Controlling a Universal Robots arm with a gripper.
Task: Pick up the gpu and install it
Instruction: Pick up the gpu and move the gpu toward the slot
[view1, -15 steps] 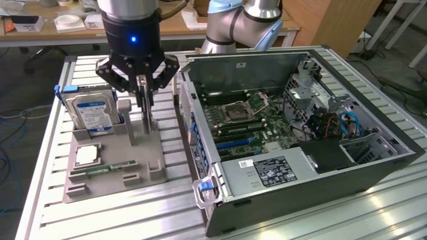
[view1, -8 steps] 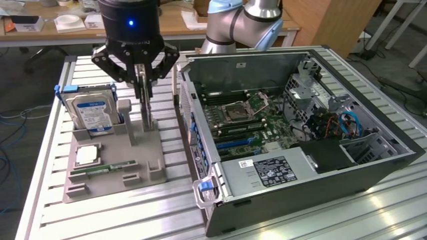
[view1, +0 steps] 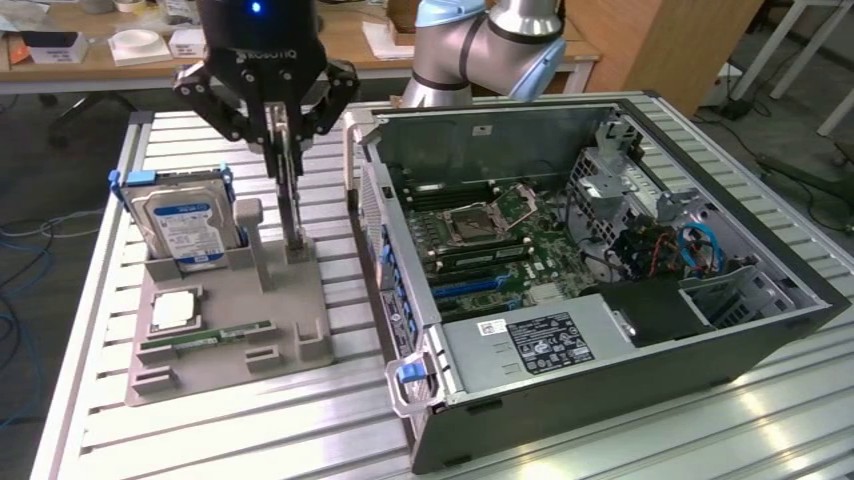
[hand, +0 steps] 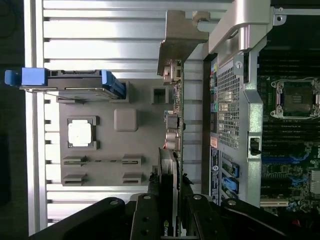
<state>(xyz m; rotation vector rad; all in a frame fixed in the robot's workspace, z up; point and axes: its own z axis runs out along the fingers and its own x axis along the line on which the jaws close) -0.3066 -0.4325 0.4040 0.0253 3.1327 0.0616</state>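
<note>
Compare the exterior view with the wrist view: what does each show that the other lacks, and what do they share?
Exterior view: the arm's silver-blue joint, a wooden desk, the labelled power supply. Wrist view: the case's perforated rear grille, ports along the gpu bracket. Both: the gripper closed on the upright gpu, the hard drive, the grey tray.

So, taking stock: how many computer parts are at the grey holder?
4 at the holder: hard drive upright at the back, processor flat and memory stick on its long edge in front, gpu standing on edge, gripper closed on it. None seem hidden.
</note>
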